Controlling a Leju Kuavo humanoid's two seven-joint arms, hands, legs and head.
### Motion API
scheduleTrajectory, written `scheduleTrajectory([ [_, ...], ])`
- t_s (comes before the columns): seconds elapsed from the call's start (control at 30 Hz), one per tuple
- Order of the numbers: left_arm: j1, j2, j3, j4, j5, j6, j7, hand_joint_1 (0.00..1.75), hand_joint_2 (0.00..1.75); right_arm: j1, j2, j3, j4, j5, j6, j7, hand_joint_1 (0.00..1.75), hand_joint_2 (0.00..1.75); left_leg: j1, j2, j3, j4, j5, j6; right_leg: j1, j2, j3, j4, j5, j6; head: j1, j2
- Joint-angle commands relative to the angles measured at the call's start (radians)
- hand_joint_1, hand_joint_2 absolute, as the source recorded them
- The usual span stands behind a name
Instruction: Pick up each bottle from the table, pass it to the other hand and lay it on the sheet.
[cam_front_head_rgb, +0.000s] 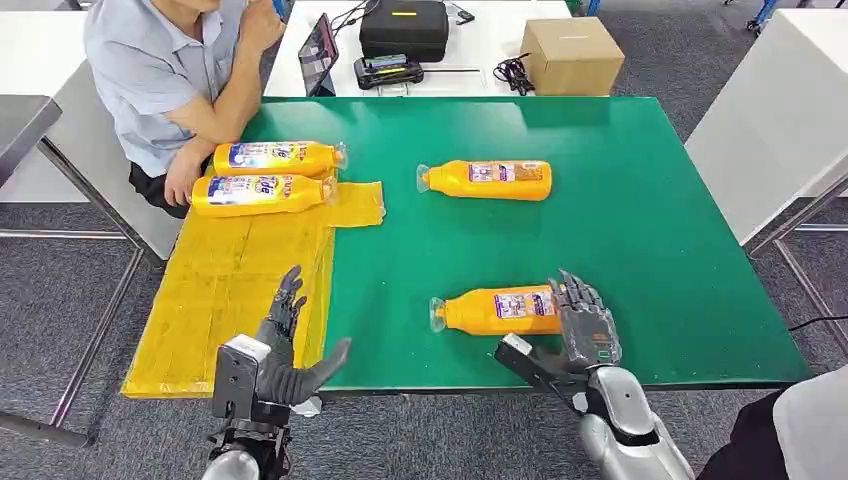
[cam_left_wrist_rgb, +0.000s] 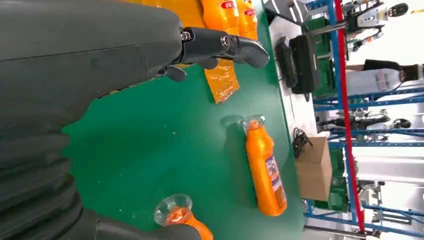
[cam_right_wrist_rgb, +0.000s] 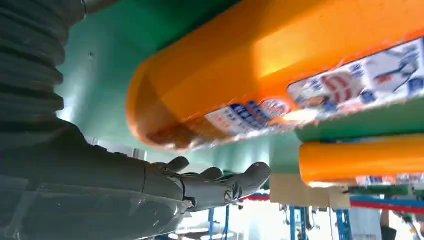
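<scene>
Nearby, orange plastic bottle (cam_front_head_rgb: 497, 310) lay on green bench (cam_front_head_rgb: 650, 220), base beside right hand (cam_front_head_rgb: 585, 325), fingers apart, grasping nothing | second bottle (cam_front_head_rgb: 487, 180) farther back | two bottles (cam_front_head_rgb: 262, 177) on yellow sheet (cam_front_head_rgb: 230, 290) | left hand (cam_front_head_rgb: 285, 350) released, empty.

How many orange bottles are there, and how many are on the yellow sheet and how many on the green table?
Orange bottles on the yellow sheet: 2, the far one and the one beside it.
Orange bottles on the green table: 2, the far one and the near one by the right hand.
Total: 4 bottles.
</scene>
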Motion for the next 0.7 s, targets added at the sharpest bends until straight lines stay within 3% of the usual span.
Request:
scheduleTrajectory([
  [0.03,-0.039,0.024,-0.030,0.065,-0.002,-0.014,0.007,0.00,1.75,-0.069,0.007,0.040,0.113,0.045,-0.008,0.015,0.00,1.75,0.001,0.001,0.003,-0.001,-0.001,-0.002,0.001,0.001,0.003,-0.001,-0.001,-0.002,0.000,0.000],
  [0.47,-0.044,0.028,-0.041,0.071,0.012,-0.027,0.009,0.00,1.75,-0.152,0.019,0.087,0.192,0.099,-0.033,0.020,0.00,1.75,0.001,0.002,0.003,0.000,-0.001,-0.002,0.001,0.002,0.003,-0.001,0.000,-0.002,0.000,0.000],
  [0.7,-0.051,0.026,-0.044,0.094,-0.005,-0.020,0.018,0.00,1.75,-0.176,0.018,0.104,0.228,0.079,0.028,0.031,0.00,1.75,0.003,0.004,0.006,0.000,-0.003,-0.004,0.003,0.003,0.006,-0.001,-0.001,-0.004,0.000,0.000],
])
